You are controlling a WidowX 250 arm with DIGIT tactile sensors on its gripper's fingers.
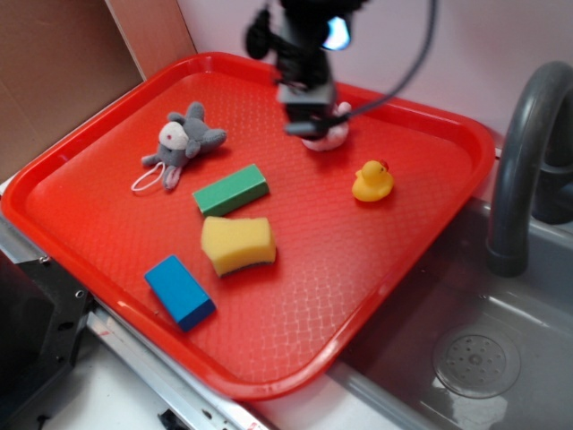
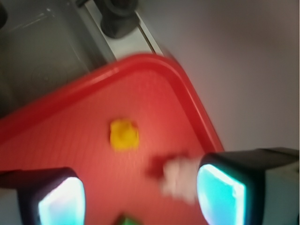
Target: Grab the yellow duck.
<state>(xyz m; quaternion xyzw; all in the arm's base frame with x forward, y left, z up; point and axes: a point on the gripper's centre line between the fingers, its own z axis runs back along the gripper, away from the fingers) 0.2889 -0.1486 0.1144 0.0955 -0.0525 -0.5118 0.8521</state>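
Note:
The yellow duck [image 1: 372,181] sits on the red tray [image 1: 107,215] toward its right side, orange beak up. In the wrist view the duck [image 2: 124,134] is a blurred yellow patch ahead of the fingers. My gripper [image 1: 309,125] hangs over the back of the tray, left of the duck and apart from it, just above a small pale pink plush [image 1: 327,136]. My gripper [image 2: 140,199] is open, with nothing between its fingers; the pale pink plush [image 2: 180,180] lies close to the right finger [image 2: 222,194].
On the tray lie a grey plush mouse [image 1: 183,141], a green block [image 1: 231,190], a yellow sponge [image 1: 237,245] and a blue block [image 1: 179,291]. A grey sink [image 1: 474,358] with a dark faucet [image 1: 524,152] lies right of the tray. A wall stands behind.

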